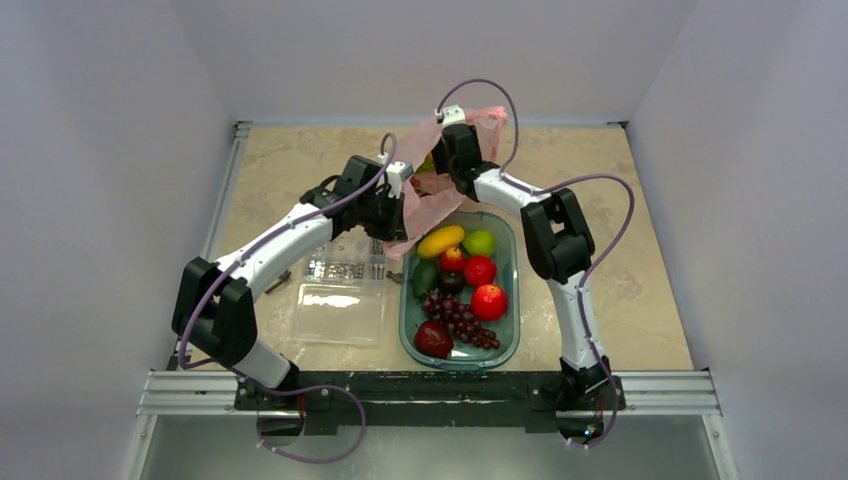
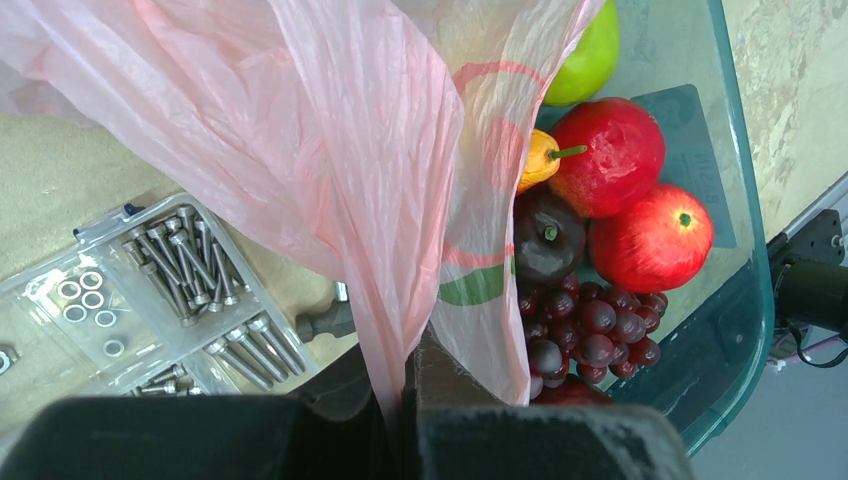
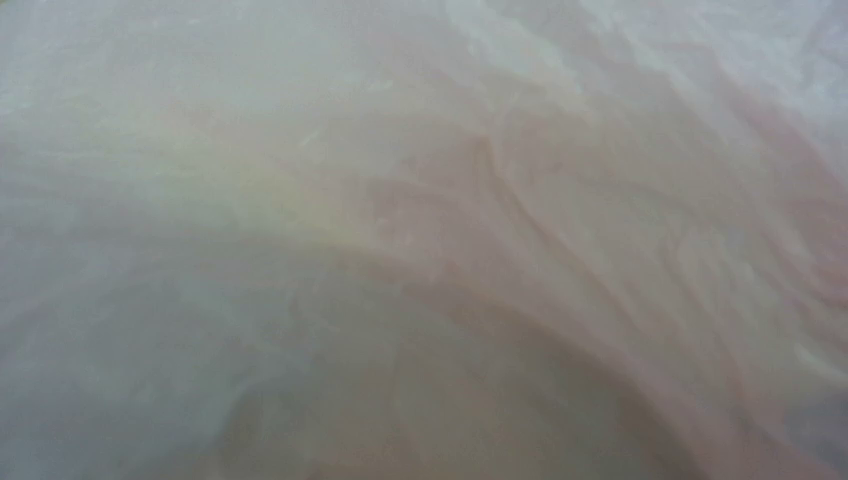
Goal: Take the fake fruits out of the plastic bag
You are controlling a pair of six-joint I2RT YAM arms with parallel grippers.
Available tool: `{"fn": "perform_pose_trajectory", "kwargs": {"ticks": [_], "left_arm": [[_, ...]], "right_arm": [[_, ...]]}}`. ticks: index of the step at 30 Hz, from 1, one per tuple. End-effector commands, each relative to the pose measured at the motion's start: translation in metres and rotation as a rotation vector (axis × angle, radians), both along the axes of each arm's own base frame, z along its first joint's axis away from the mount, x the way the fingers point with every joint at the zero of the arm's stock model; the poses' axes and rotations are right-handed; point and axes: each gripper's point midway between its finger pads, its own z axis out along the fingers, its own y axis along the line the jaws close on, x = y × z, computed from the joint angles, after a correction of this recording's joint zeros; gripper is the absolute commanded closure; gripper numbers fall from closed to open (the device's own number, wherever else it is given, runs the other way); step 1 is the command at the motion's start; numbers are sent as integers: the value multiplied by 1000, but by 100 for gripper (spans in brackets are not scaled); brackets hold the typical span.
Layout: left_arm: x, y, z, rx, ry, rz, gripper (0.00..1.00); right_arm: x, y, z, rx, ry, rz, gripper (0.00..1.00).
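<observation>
where left gripper pinches it, crinkly pink plastic bag hangs, right gripper unclear

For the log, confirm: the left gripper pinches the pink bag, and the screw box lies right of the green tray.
Wrong side: the top view shows the screw box left of the green tray. The left gripper does pinch the pink bag.

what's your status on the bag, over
Left hand shut on the plastic bag, held up over the green tray. Right hand at the bag, grip hidden by plastic. Screw box left of tray, not in the way.
</observation>
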Motion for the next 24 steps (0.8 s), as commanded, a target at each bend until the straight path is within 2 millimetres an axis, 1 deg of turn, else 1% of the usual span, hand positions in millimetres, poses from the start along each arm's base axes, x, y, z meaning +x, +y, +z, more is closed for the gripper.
{"fn": "perform_pose_trajectory", "kwargs": {"ticks": [1,5,9,17,23,24], "left_arm": [[5,-9,7,-36,-22,-14,100],[5,-11,6,-43,-18,-16,100],[4,-13,4,-48,-6,-19,100],[3,-13,2,-47,-4,-25,100],[1,-16,-4,-55,19,-31,100],[1,-17,-3,-60,20,-31,100]], "right_arm": [[20,4,30,40,-82,22,32],[29,5,21,30,-70,22,30],[35,6,9,15,-59,20,31],[45,8,-10,-12,-51,14,51],[47,8,3,12,-66,-6,73],[47,7,7,16,-67,-14,79]]}}
